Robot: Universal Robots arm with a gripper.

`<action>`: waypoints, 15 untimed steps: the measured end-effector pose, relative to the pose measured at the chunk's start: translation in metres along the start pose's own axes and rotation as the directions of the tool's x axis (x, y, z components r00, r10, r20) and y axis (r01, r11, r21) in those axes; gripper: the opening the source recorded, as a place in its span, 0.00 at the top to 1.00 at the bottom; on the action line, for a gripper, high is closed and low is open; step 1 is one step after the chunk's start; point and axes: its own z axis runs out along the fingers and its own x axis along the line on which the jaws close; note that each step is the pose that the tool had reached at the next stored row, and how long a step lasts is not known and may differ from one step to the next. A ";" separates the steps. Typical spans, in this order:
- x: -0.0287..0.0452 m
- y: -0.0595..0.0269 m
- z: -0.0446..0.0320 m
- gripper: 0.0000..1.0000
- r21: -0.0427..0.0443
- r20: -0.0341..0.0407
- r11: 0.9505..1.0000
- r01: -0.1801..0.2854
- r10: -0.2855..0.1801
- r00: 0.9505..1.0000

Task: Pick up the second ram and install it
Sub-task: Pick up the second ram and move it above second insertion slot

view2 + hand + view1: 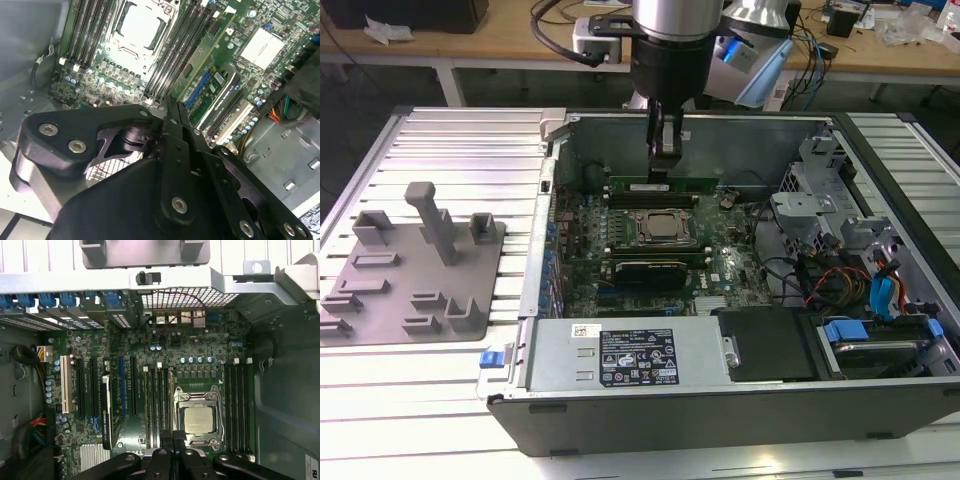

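Observation:
A long green ram point(660, 185) is held on edge by my gripper in the air above the board, inside the open computer case. My gripper point(663, 172) hangs straight down over the stick's middle, its tips at the stick's top edge. In both wrist views the gripper point(171, 105) point(175, 436) is shut, fingers closed on the thin green ram. Under it lie the CPU socket point(198, 420) and the dark memory slots point(237, 405) beside the case wall.
A grey holder tray point(415, 265) with posts lies on the ribbed table at the exterior view's left. The power supply point(630, 358) fills the case's near side. Drive bays and coloured cables point(850, 280) crowd the right. The case walls point(750, 140) hem the gripper in.

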 end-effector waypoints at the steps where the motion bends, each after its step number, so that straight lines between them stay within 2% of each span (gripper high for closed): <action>1: 0.0001 0.0000 0.0033 0.91 0.000 0.000 1.000 0.001 -0.001 1.000; 5: 0.0002 -0.0001 0.0121 0.91 0.000 0.000 1.000 0.004 -0.004 1.000; 9: 0.0002 0.0025 0.0170 0.91 0.005 0.000 1.000 0.004 -0.004 1.000; 15: -0.0001 0.0052 0.0213 0.91 0.006 0.000 1.000 0.005 -0.005 1.000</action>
